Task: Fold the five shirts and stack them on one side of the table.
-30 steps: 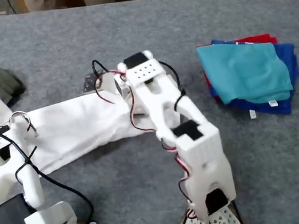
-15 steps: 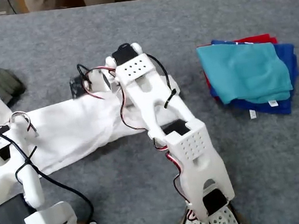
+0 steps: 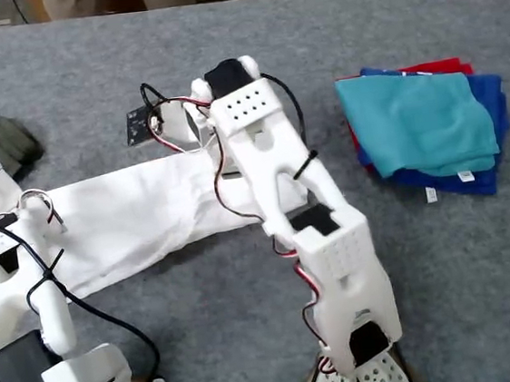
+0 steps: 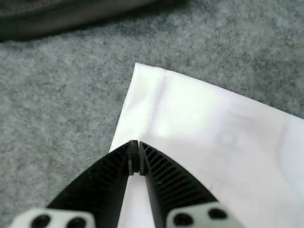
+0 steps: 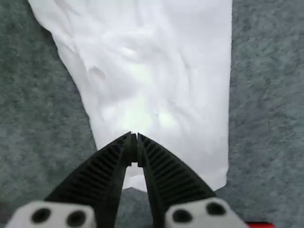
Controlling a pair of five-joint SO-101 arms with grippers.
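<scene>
White shirt (image 3: 139, 217) under closed left pincer (image 4: 134, 159) at its edge, closed right pincer (image 5: 133, 149) over the cloth.

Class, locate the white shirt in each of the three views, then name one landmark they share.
High view: white shirt stretches across the left half, between both arms.
Left wrist view: its hemmed corner lies just past the shut left gripper.
Right wrist view: its broad cloth spreads beyond the shut right gripper.
Shared landmark: the grey table cover.
</scene>
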